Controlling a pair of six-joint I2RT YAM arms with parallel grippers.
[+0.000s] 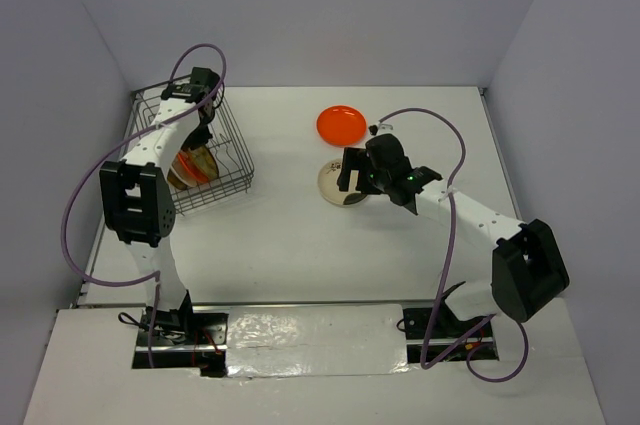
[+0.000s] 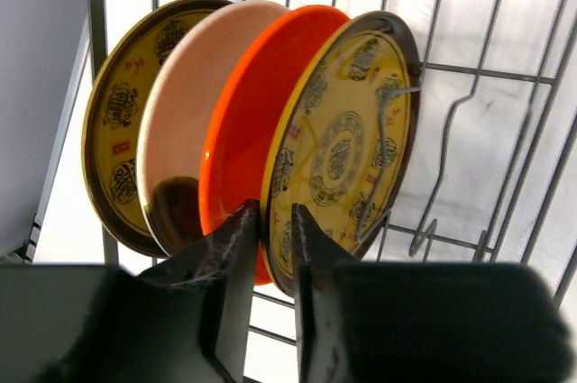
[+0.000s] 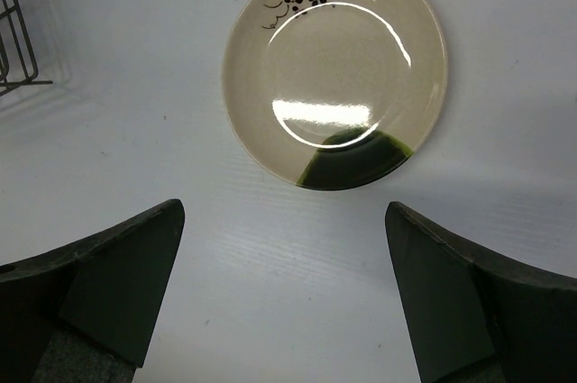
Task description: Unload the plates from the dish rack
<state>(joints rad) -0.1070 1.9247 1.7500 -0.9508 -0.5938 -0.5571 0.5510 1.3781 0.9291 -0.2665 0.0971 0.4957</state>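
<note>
Holding the right gripper (image 3: pixel 284 212) wide open over the cream plate (image 3: pixel 334 68), flat in the middle of the table (image 1: pixel 300 245). Straddling the lower rim of the nearest patterned plate (image 2: pixel 347 140) with the left gripper (image 2: pixel 275 221), jaws narrow — pinching or not, can't tell — inside the dish rack (image 2: pixel 487 73) by the left edge. Lying near the far edge, an orange plate (image 1: pixel 341 124).

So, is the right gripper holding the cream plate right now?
No, the right gripper is open, apart from the cream plate lying flat on the table.
</note>
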